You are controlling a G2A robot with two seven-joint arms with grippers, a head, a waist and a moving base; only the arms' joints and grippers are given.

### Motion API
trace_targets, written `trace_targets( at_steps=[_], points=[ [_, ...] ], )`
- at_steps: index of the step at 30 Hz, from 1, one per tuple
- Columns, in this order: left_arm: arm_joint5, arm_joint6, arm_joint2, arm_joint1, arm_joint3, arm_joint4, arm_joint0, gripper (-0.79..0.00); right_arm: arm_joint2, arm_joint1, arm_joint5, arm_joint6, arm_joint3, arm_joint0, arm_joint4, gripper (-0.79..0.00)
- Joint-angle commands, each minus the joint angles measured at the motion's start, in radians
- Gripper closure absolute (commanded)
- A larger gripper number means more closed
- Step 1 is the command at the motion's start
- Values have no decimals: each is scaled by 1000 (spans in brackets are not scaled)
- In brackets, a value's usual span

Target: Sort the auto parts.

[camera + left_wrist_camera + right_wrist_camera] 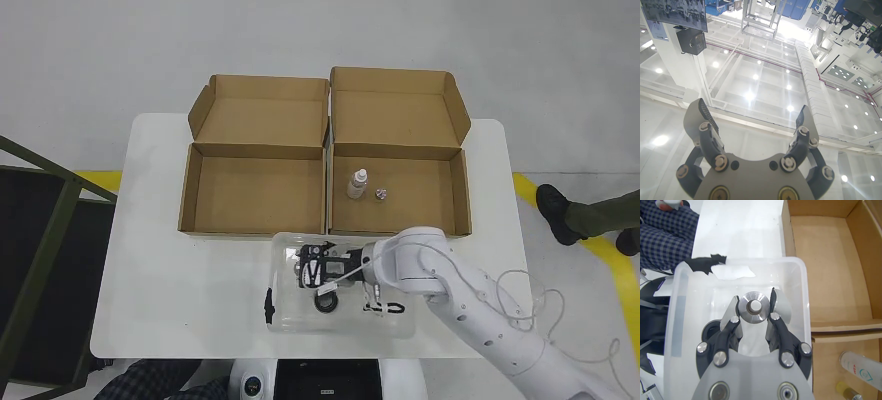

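Note:
My right gripper (754,295) is raised above the clear plastic bin (804,275), shut on a round silver metal part (754,308) with a centre hole. In the top view the same gripper (318,270) sits at the bin's (290,325) far left part. A black ring (708,330) lies on the bin floor beside the gripper, also visible as a black ring (326,303) from above. My left gripper (752,106) points up at the ceiling, open and holding nothing.
Two open cardboard boxes stand behind the bin: the left box (252,195) is bare, the right box (420,195) holds a white bottle (357,182) and a small metal piece (381,193). A black scrap (269,305) hangs at the bin's left rim.

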Motion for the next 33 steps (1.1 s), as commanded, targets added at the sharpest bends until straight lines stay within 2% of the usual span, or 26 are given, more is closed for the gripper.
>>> trace_targets(
  at_steps=[1, 14, 18, 33],
  points=[
    [0, 0, 0, 0, 0, 0, 0, -785, 21, 5, 0, -28, -13, -14, 7, 0],
    [0, 0, 0, 0, 0, 0, 0, -785, 155, 28, -35, -267, -96, -108, 80, 0],
    [0, 0, 0, 0, 0, 0, 0, -785, 205, 33, -6, -347, -123, -144, 101, 0],
    [0, 0, 0, 0, 0, 0, 0, -785, 363, 47, -26, -534, -150, -224, 260, 0]
  ],
)
